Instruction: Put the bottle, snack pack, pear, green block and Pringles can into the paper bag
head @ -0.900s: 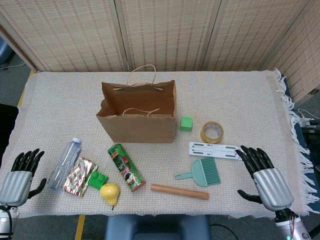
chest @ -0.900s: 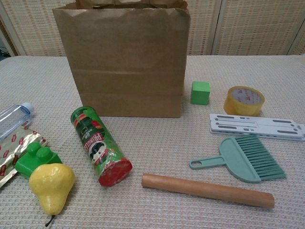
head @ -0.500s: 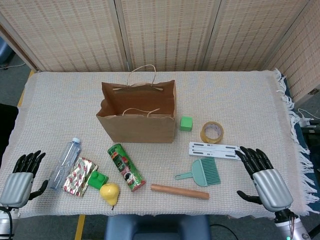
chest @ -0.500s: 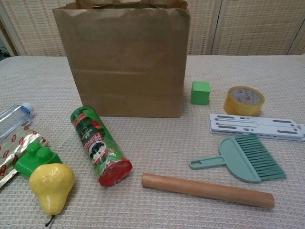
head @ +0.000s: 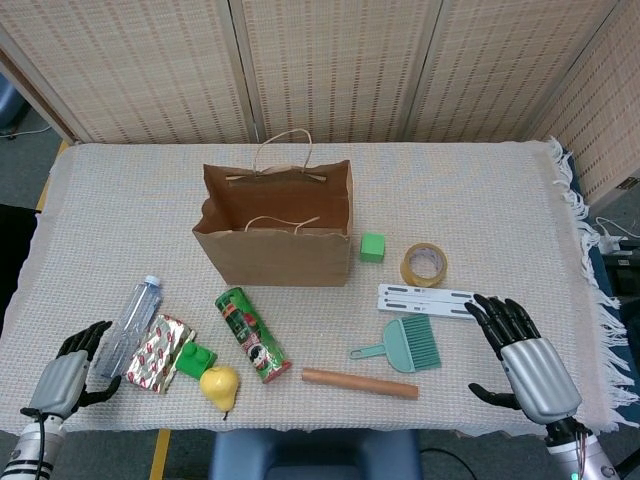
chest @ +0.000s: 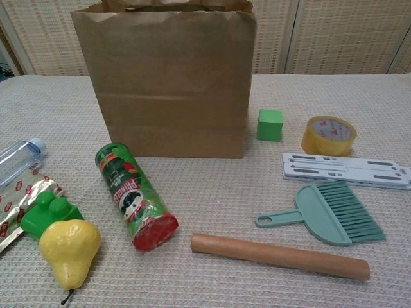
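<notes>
Bottle [head: 127,324] is lying at lower left beside our empty, loosely curled left hand [head: 68,375], likely first for the upright paper bag [head: 275,235], while we are holding our right hand [head: 525,357] spread, idle.

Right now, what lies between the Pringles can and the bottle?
In the head view, the snack pack and a green toy brick lie between the Pringles can and the bottle.

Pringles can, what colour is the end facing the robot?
Red, on a green Pringles can; clearest in the chest view.
</notes>
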You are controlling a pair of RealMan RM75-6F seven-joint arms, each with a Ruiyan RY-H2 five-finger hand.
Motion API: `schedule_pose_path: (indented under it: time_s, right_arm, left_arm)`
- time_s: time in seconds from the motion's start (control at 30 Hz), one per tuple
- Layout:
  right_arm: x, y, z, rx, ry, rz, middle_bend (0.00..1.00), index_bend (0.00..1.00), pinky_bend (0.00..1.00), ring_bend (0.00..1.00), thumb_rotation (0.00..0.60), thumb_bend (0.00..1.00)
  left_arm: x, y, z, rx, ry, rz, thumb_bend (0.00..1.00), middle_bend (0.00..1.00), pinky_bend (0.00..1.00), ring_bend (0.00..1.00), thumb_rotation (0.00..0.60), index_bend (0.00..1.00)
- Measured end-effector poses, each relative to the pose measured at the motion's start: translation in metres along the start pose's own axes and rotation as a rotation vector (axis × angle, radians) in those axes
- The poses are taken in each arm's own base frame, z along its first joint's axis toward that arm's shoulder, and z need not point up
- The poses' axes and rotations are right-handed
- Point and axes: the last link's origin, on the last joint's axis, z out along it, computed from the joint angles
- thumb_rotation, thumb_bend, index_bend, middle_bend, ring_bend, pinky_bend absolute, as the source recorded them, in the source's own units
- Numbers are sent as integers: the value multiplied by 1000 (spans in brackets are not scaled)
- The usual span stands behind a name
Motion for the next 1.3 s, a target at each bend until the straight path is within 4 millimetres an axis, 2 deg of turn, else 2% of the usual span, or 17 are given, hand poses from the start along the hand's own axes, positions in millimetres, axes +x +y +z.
schedule_pose_path:
  time_s: [0.43,0.73,1.3]
  right_arm:
    - [-1,0,1,6,-7,7,0,0,0,0,600,1]
    - [-1,0,0,12,-10,14,0,0,0,0,600,1]
    - [-3,1,1,6,-12,15,0,0,0,0,600,1]
  left_arm:
    - [-22,35,32,10,-34,108,332,0,0,0,600,0]
    - [-28,36,53,51,-29,146,331,0,0,0,600,0]
    - [-38,35,74,128,-60,194,332,0,0,0,600,0]
